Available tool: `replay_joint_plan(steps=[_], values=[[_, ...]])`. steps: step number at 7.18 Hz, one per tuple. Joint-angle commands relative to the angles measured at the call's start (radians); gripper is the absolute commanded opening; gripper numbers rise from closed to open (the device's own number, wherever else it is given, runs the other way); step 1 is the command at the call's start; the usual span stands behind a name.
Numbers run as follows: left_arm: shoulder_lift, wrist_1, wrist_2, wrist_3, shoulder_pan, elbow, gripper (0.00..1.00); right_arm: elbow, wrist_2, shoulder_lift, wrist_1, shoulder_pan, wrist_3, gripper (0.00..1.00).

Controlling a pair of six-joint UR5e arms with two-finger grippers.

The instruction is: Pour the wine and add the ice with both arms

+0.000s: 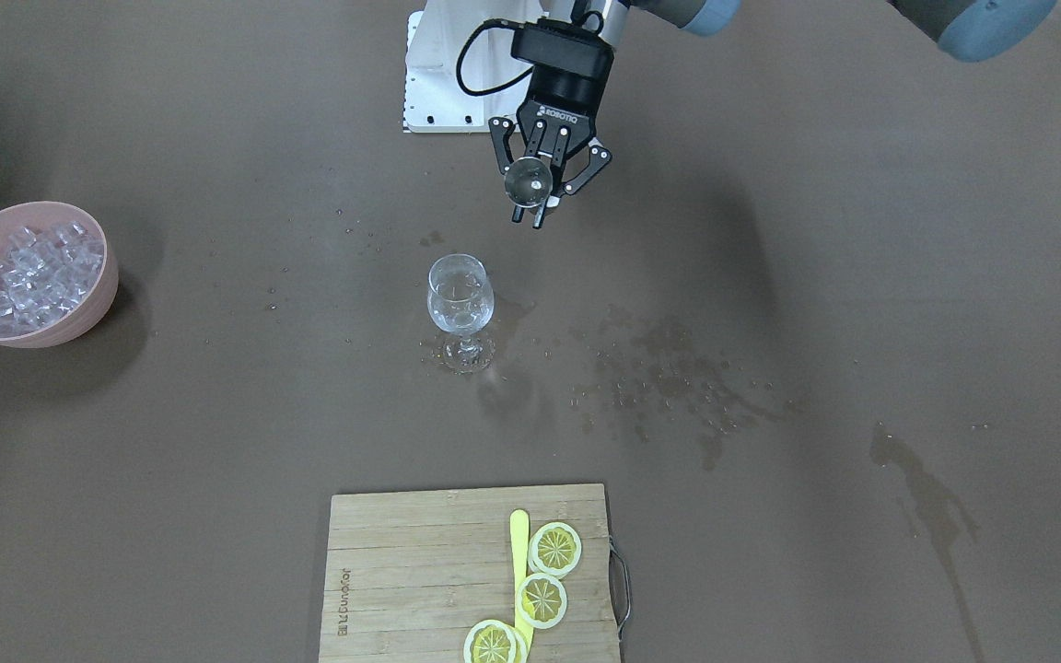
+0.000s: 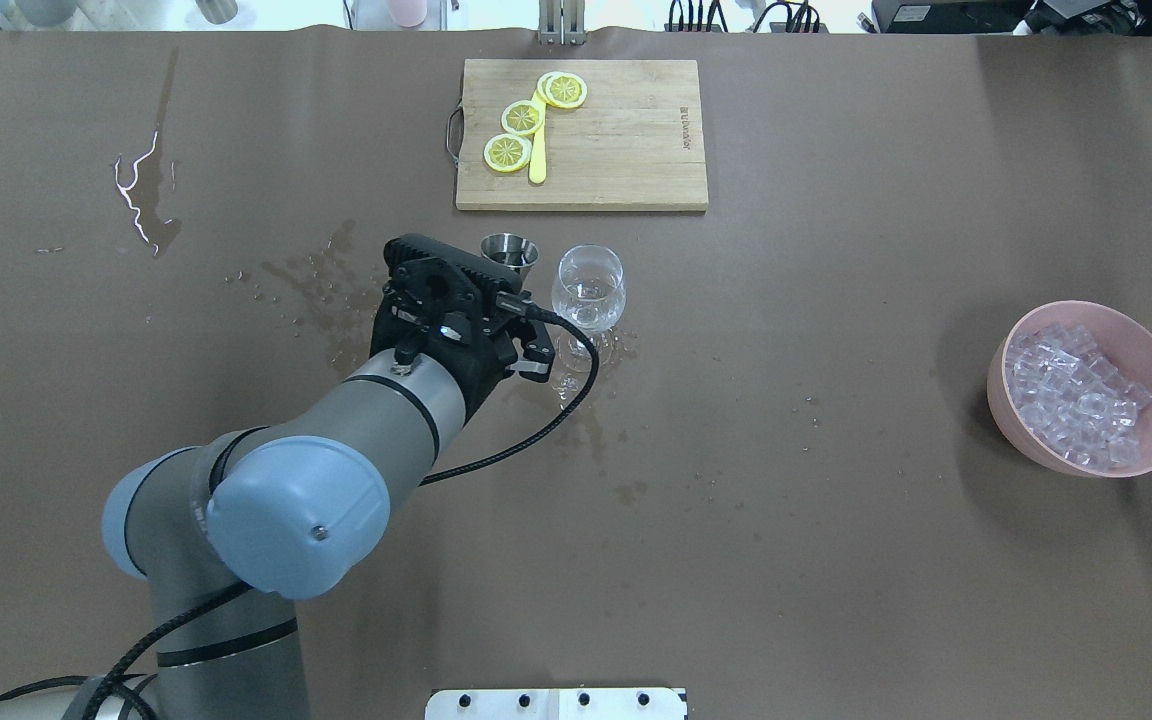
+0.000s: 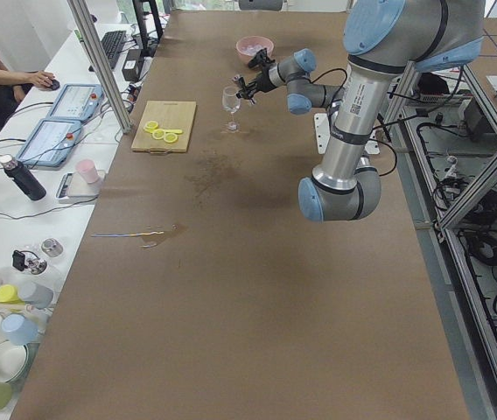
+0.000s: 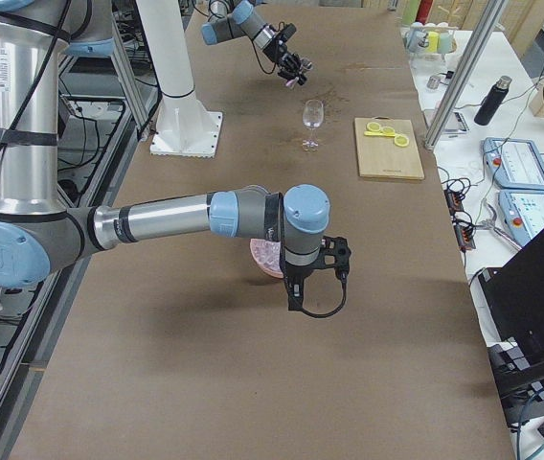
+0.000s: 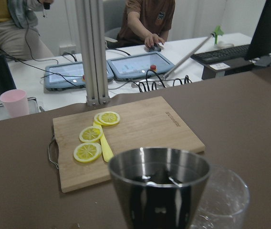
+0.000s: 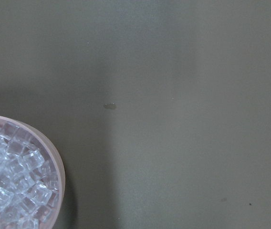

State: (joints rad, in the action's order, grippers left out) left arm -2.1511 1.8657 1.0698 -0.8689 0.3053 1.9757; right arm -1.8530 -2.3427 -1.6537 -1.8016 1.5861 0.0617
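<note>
My left gripper [image 1: 530, 198] is shut on a small steel measuring cup [image 1: 528, 180], held upright above the table just behind the wine glass [image 1: 460, 295]. The left wrist view shows dark liquid inside the cup [image 5: 159, 183], with the clear glass [image 5: 226, 200] right behind it. The ice [image 1: 33, 272] fills a pink bowl [image 1: 79, 318] far to the side. My right gripper [image 4: 315, 283] hangs over that bowl; I cannot tell whether it is open or shut. Its wrist view shows mostly bare table, with the ice [image 6: 11, 191] bowl at the left edge.
A bamboo cutting board [image 1: 402, 571] with lemon slices [image 1: 555, 549] and a yellow knife lies beyond the glass. Wet splashes [image 1: 669, 378] mark the brown table cover. A white stand base [image 1: 438, 83] sits by the robot. People sit at desks past the table.
</note>
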Motion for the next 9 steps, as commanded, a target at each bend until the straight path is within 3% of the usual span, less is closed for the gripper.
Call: replay_joint_plan(steps=[1, 3, 6, 9], values=[[-0.056, -0.115, 0.071, 0.037, 0.005, -0.003, 0.0, 0.001, -0.001, 0.002, 0.001, 0.0, 0.0, 1.0], [-0.064, -0.181, 0.163, 0.047, 0.041, -0.005, 0.0, 0.001, -0.001, 0.002, 0.001, 0.0, 0.0, 1.0], [-0.159, -0.373, 0.235, 0.102, 0.072, -0.012, 0.0, 0.001, -0.003, 0.0, -0.001, 0.0, 0.0, 1.0], [-0.303, -0.501, 0.306, 0.147, 0.107, -0.122, 0.0, 0.0, -0.004, 0.002, 0.001, 0.0, 0.0, 1.0]])
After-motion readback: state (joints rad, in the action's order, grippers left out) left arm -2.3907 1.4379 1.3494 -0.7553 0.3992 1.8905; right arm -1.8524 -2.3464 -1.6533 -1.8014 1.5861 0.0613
